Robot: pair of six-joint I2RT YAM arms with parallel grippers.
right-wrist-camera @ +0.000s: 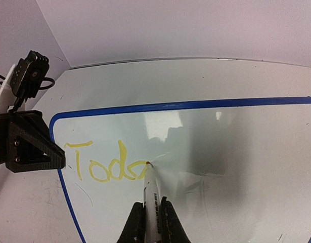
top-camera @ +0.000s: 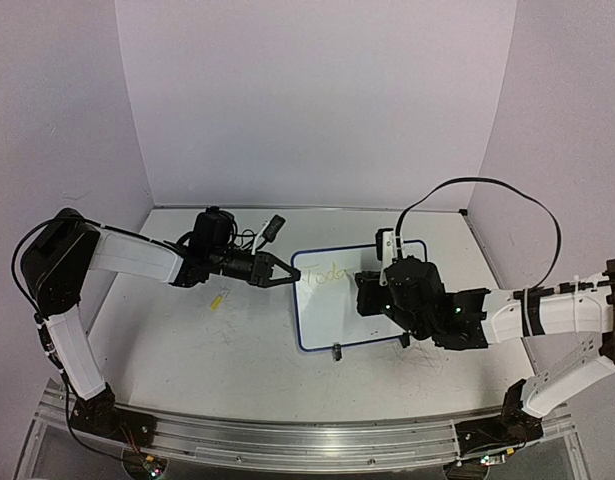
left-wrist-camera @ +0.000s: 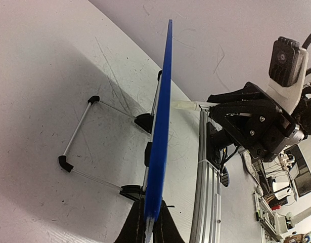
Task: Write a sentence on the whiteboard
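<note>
Whiteboard (top-camera: 332,315) is steadied, edge pinched in left gripper (top-camera: 282,276), while marker (right-wrist-camera: 150,187), clamped in right gripper (right-wrist-camera: 151,223), is pressed mid-word.

Lilac walls (top-camera: 317,100) enclose a scuffed white table (top-camera: 237,350).

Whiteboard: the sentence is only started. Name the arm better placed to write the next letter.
Right. Its jaws are shut on the marker, whose tip touches the whiteboard at the end of the yellow letters. The left arm has its jaws clamped on the board's edge, steadying it.
</note>
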